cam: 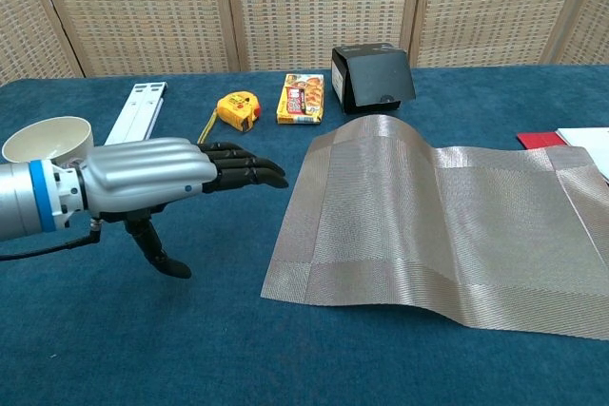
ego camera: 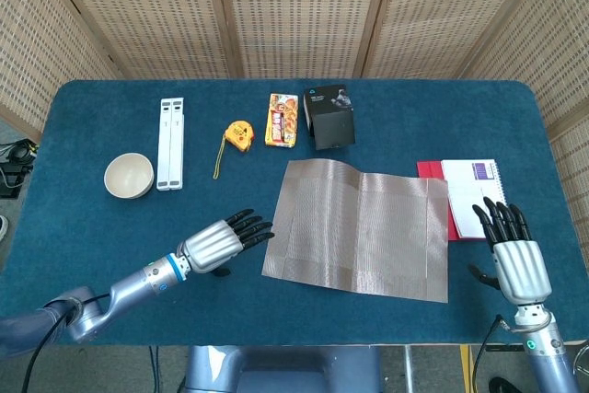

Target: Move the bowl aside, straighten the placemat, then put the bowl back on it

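- Your left hand (ego camera: pixel 219 241) is flat, fingers stretched out together, holding nothing; it hovers just off the placemat's (ego camera: pixel 359 227) left edge, fingertips aimed toward 3 o'clock.
- Your right hand (ego camera: pixel 515 260) is also spread and empty, near the desk's (ego camera: pixel 92 246) front right corner, with the mat at its 9 to 10 o'clock.
- The bowl (ego camera: pixel 128 175) sits off the mat, well apart from it at the desk's left side, roughly 10 o'clock from your left hand.
- The mat's long axis runs left to right but is skewed, and a ridge humps up across it near the far left corner, so it likely still needs straightening.
- Your left hand is the nearer one to the mat's edge; the right would have to reach in.
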`<move>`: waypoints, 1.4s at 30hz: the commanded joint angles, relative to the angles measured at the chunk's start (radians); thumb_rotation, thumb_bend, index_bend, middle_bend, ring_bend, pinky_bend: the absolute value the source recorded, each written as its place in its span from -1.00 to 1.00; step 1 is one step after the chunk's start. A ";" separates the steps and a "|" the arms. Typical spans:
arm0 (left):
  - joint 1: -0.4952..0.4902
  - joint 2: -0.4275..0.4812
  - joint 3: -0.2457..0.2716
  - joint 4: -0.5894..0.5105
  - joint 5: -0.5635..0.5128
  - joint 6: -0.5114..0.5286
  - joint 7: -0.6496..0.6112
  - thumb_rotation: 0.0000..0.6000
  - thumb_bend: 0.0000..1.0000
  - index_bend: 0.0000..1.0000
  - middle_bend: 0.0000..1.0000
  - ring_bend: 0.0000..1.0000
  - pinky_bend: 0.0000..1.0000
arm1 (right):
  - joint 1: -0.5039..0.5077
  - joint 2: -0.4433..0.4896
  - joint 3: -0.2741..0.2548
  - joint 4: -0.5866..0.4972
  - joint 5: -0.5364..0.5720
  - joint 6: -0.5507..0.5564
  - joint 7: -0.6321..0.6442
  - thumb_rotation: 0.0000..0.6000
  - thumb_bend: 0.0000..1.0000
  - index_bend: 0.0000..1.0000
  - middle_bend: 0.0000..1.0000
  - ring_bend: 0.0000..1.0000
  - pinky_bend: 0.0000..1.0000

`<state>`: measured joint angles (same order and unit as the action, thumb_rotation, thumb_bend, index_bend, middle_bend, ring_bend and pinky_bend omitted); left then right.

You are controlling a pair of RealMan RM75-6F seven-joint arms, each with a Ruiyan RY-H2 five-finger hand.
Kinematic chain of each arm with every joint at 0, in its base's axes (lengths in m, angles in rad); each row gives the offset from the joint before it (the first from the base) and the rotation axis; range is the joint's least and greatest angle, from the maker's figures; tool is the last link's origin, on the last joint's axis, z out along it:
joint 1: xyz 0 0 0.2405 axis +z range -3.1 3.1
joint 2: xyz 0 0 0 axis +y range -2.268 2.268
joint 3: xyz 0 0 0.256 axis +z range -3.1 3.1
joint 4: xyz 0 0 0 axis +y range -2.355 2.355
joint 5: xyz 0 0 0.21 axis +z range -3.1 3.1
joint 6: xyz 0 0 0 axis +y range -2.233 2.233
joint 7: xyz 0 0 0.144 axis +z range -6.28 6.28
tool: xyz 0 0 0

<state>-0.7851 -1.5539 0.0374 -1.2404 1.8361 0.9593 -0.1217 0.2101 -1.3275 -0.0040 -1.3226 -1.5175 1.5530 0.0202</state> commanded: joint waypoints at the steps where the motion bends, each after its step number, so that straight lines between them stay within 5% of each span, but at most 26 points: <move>1: -0.021 -0.044 0.004 0.034 -0.014 -0.021 -0.007 1.00 -1.00 -0.89 -1.00 -1.00 -1.00 | -0.003 0.003 0.002 -0.001 -0.009 -0.003 0.004 1.00 -1.00 -0.99 -1.00 -1.00 -1.00; 29: -0.145 -0.224 -0.025 0.143 -0.112 -0.122 0.057 1.00 -1.00 -0.68 -1.00 -1.00 -1.00 | -0.027 0.020 0.026 -0.027 -0.063 -0.004 0.011 1.00 -1.00 -0.97 -1.00 -1.00 -1.00; 42: -0.162 -0.234 -0.022 0.132 -0.140 -0.116 0.084 1.00 -0.23 -0.51 -1.00 -1.00 -1.00 | -0.038 0.025 0.042 -0.037 -0.058 -0.011 0.003 1.00 -1.00 -1.00 -1.00 -1.00 -1.00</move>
<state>-0.9466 -1.7873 0.0153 -1.1082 1.6970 0.8426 -0.0378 0.1727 -1.3022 0.0374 -1.3592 -1.5752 1.5427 0.0235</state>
